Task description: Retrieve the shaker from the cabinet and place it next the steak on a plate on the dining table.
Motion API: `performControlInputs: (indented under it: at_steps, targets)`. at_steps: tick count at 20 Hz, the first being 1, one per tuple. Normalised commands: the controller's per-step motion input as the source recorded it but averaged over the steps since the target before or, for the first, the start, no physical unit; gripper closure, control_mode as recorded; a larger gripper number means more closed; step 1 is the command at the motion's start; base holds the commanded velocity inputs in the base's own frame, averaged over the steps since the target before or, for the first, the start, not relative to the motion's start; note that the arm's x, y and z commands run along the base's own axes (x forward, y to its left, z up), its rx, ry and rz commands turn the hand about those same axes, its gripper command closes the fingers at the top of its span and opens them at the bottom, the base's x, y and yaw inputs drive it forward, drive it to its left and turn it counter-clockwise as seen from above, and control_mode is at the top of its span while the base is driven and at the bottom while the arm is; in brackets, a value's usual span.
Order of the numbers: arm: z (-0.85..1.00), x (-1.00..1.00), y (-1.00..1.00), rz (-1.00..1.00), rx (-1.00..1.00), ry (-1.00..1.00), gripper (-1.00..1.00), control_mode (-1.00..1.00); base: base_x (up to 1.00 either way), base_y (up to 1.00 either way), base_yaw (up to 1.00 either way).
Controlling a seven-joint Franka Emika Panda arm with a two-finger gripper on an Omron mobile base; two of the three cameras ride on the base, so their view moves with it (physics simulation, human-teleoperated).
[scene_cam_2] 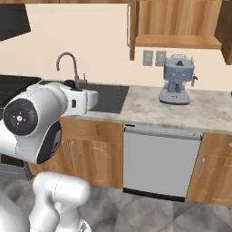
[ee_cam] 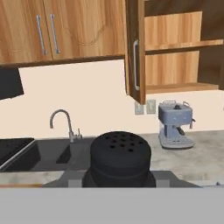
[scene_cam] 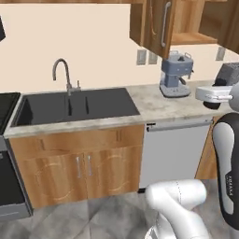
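The shaker point(ee_cam: 120, 155), black with a holed top, sits close up at the bottom of the hand view, and my gripper point(ee_cam: 119, 176) is shut on it. The cabinet point(ee_cam: 175, 65) stands open above the counter, its door point(ee_cam: 135, 52) with the silver bar handle swung out edge-on and its shelves bare. The same cabinet point(scene_cam: 161, 25) is at the top of the left base view, and in the right base view the cabinet point(scene_cam_2: 179, 22) is at the upper right. My white hand point(scene_cam: 212, 94) hovers in front of the counter, between the sink and the coffee machine. The steak, plate and dining table are out of view.
A blue-grey coffee machine point(ee_cam: 176, 124) stands on the stone counter point(scene_cam_2: 149, 106) below the open cabinet. A dark sink point(scene_cam: 77, 107) with a curved faucet point(scene_cam: 63, 74) lies to the left, a stove point(scene_cam: 7, 105) beyond it. A dishwasher front point(scene_cam_2: 161, 161) and a toaster point(scene_cam: 228, 74) are nearby.
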Motion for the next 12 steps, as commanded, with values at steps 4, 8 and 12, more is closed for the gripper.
performControlInputs:
  at_steps: [4, 8, 12]
  targets:
    - [0.0, 0.0, 0.0, 0.0, 0.0, 0.0, 1.0, 1.0, -1.0, 1.0, 0.13]
    - [0.0, 0.0, 0.0, 0.0, 0.0, 0.0, 1.0, 1.0, -0.3, 0.42, 0.84]
    - [0.0, 0.0, 0.0, 0.0, 0.0, 0.0, 1.0, 1.0, 0.0, 0.01, 1.0]
